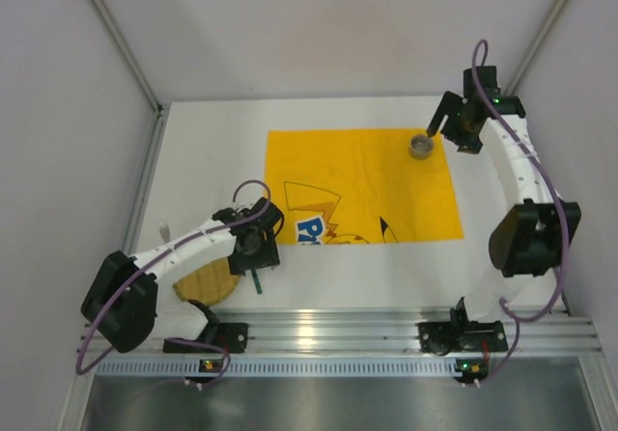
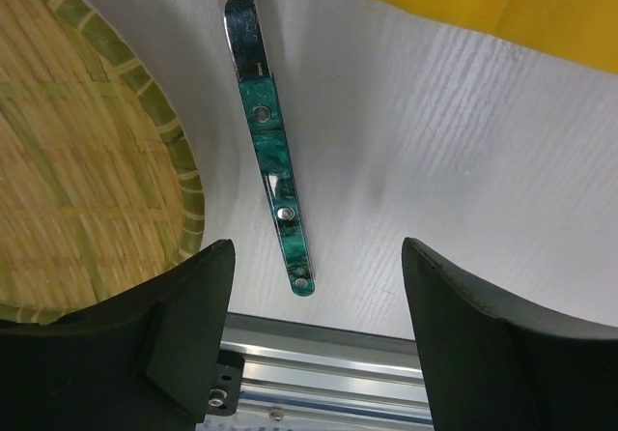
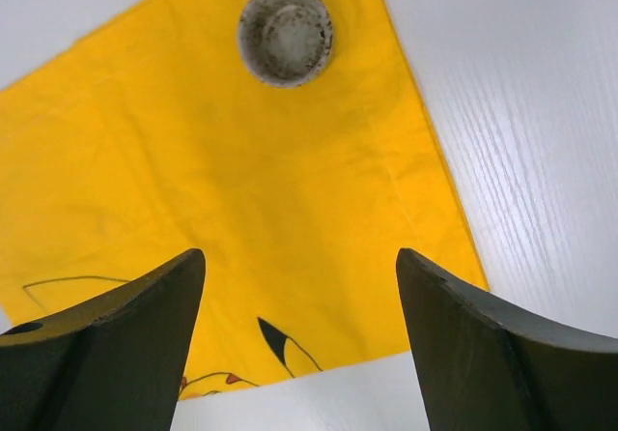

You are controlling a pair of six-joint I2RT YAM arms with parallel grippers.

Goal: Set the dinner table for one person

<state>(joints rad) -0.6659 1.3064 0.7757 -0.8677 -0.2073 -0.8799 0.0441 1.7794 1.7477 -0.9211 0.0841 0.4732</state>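
Observation:
The white dinner table [image 1: 212, 151] carries a yellow printed placemat [image 1: 362, 185]. A small grey cup [image 1: 421, 146] stands upright on the mat's far right corner, also seen from above in the right wrist view as the cup [image 3: 286, 33]. My right gripper [image 3: 299, 252] hovers open over the mat, holding nothing, just right of the cup in the top view. A green-handled knife [image 2: 278, 180] lies on the table beside a woven bamboo plate [image 2: 77, 160]. My left gripper [image 2: 319, 247] is open above the knife's handle end, not touching it.
A fork [image 1: 164, 228] lies on the table behind the left forearm. The aluminium rail [image 1: 386, 330] runs along the near edge, close to the knife's handle end. Grey walls enclose the table on the left, back and right.

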